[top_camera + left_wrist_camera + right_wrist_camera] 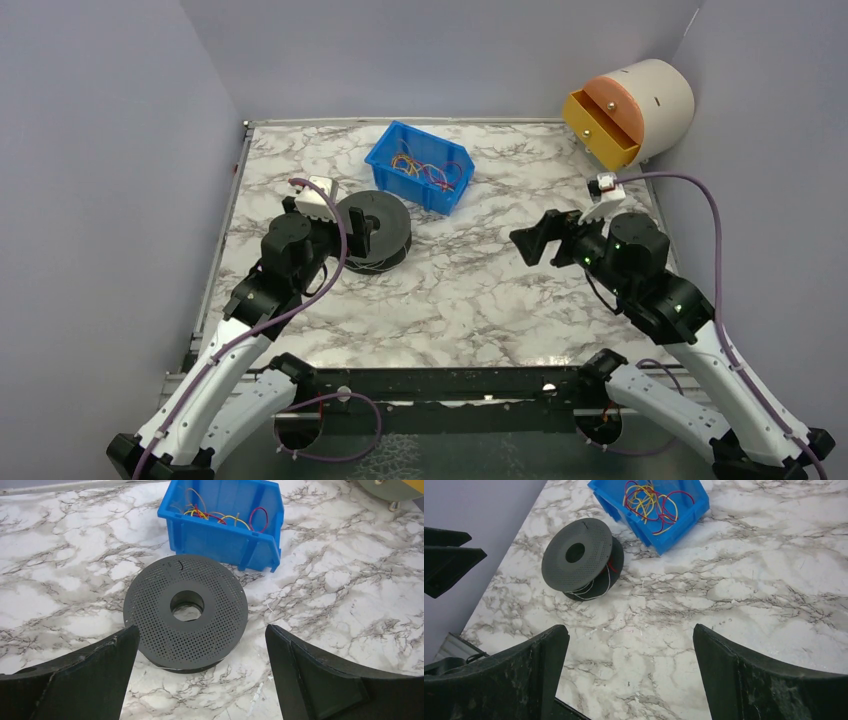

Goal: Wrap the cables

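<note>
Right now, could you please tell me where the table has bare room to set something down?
The widest bare marble lies between the spool and the right tool, running down to the near edge. Another patch sits right of the blue bin. It is crowded where the left tool, spool and bin cluster.

Just ahead of the black left jaws lies a dark grey, dot-perforated spool (pixel 210 635). Beyond it, a bright blue bin (pixel 225 542) holds red, yellow and purple cables (pixel 654 502). The tabletop (pixel 350 580) is white marble, grey-veined.
</note>
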